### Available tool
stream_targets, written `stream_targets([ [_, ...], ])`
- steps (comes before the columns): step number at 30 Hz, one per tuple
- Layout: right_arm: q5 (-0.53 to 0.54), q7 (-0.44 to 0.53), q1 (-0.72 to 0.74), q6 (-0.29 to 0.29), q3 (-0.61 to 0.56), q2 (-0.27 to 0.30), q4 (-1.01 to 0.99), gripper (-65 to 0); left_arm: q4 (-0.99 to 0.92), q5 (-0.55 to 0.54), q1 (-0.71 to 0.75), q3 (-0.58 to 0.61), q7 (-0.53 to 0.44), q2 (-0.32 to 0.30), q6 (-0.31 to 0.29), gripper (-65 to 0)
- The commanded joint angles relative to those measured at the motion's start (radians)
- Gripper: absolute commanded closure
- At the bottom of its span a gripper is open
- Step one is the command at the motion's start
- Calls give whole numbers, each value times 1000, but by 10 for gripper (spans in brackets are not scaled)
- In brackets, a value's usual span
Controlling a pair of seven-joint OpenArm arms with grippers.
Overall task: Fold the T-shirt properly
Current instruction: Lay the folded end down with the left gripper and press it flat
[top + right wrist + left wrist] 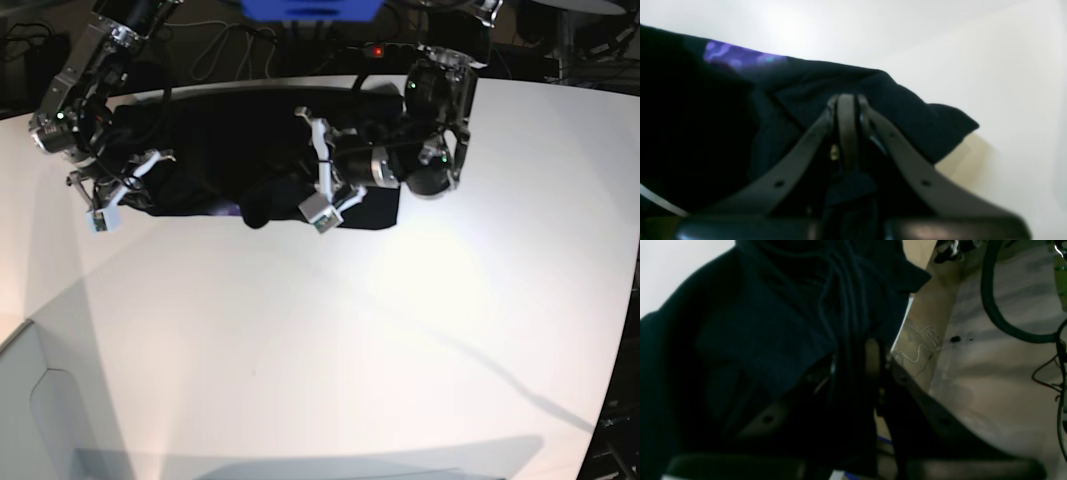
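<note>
Smooth white table (pixel 330 330) bears our soft black T-shirt (pixel 220 150), purple print unreadable; our left gripper (pixel 853 353) and right gripper (pixel 846 103) pinch its cloth.

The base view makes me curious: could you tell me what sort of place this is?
Probably a robotics lab bench, not a home. A bare white table holds only the black T-shirt, two camera-carrying arms work over it, and loose cables trail behind.
</note>
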Motion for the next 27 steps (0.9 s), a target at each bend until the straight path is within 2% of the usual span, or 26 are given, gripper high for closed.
stream_targets([
  [1, 20, 18, 10, -7, 0, 4, 15, 0, 17, -28, -13, -2, -15, 2, -1, -3],
  [8, 20, 18, 10, -7, 0, 2, 15, 0, 19, -28, -31, 41, -15, -2, -1, -6],
  [10, 20, 18, 10, -7, 0, 2, 15, 0, 17, -28, -48, 70, -15, -13, -1, -36],
  [13, 20, 18, 10, -7, 0, 1, 15, 0, 17, -31, -54, 87, -15, -16, -1, -185],
  [17, 20, 18, 10, -7, 0, -6, 15, 0, 17, -29, -54, 84, -15, -16, -1, -494],
  [19, 20, 18, 10, -7, 0, -6, 15, 0, 17, -29, -54, 83, -16, -17, -1, -628],
  [20, 20, 18, 10, -7, 0, -6, 15, 0, 17, -29, -54, 83, -18, -19, -1, -650],
  [24, 20, 18, 11, -7, 0, -10, 15, 0, 17, -29, -54, 74, -24, -56, -1, -650],
  [27, 20, 18, 13, -7, 5, -9, 15, 0, 17, -31, -46, -2, -24, -56, -1, -650],
])
